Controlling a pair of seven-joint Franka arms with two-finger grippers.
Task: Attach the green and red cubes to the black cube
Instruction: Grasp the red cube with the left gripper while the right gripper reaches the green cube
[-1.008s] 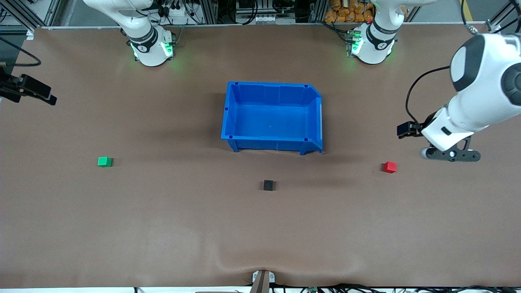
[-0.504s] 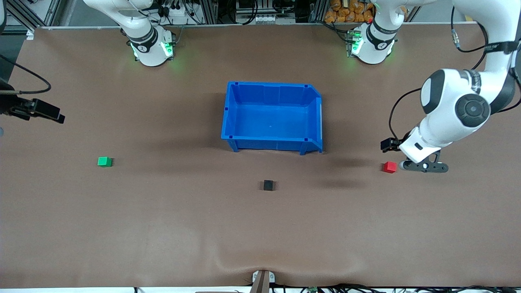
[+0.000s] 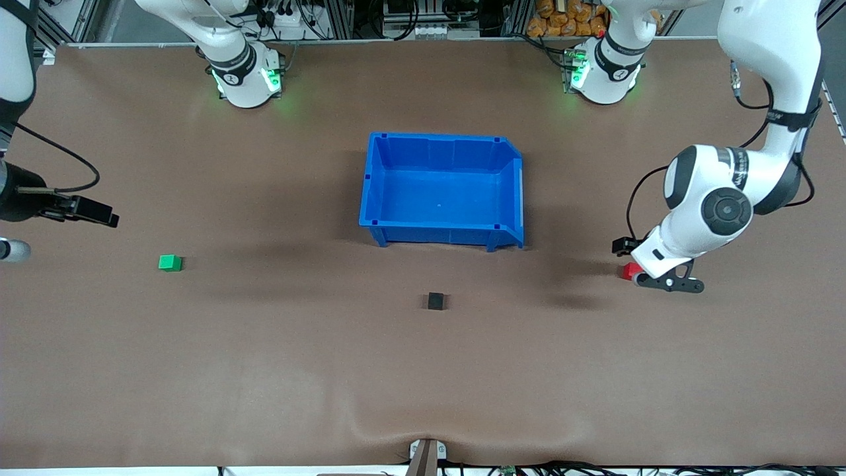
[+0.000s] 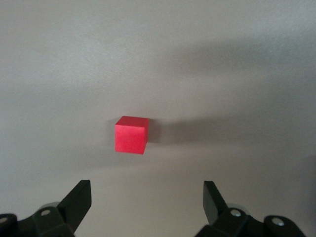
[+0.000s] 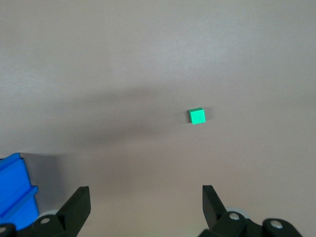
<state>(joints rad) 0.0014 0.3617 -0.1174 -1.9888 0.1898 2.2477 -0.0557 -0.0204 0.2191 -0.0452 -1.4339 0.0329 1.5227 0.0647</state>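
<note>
A blue bin (image 3: 441, 192) sits mid-tabletop with nothing in it. The black cube (image 3: 435, 301) lies alone, nearer the front edge than the bin. The red cube (image 3: 628, 270) lies toward the left arm's end; the left gripper (image 4: 147, 202) hangs over it, jaws released. The green cube (image 3: 170, 262) lies toward the right arm's end, the right gripper (image 5: 146, 205) above the tabletop, jaws spread, holding nothing

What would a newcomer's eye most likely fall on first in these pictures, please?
Probably the blue bin, standing empty mid-table, with the black cube nearer the front camera. Next, the left gripper, open just above the red cube at the left arm's end. The right gripper hangs open higher, near the green cube.
</note>
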